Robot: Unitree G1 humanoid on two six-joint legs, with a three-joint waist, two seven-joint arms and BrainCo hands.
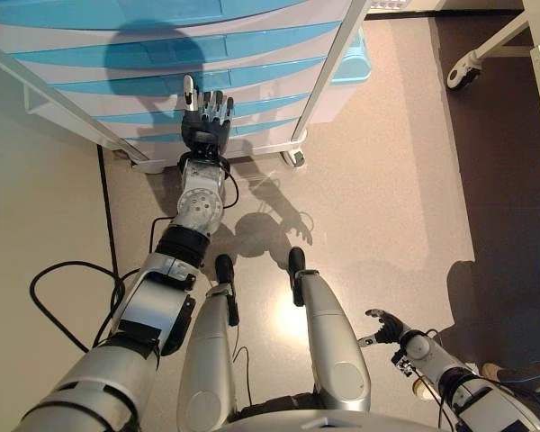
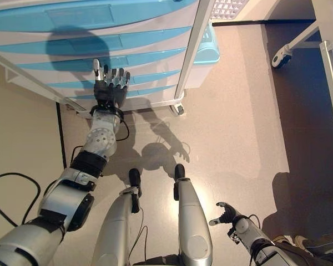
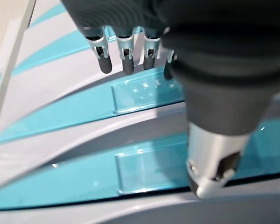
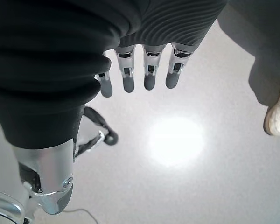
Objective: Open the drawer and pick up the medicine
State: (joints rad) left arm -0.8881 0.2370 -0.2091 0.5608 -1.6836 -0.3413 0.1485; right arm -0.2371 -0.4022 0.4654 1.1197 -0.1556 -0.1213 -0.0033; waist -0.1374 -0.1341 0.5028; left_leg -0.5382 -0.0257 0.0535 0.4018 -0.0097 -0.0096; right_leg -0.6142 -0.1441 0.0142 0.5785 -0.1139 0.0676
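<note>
A drawer unit (image 1: 207, 63) fills the upper left of both eye views: a white frame on castors holding a stack of translucent light-blue drawers separated by white bands. All the drawers in sight sit closed, their fronts flush with one another. Each front carries a shallow rectangular recessed panel at its middle, seen close in the left wrist view on one drawer (image 3: 144, 95) and on the next drawer (image 3: 149, 170). No medicine can be seen in any view.
</note>
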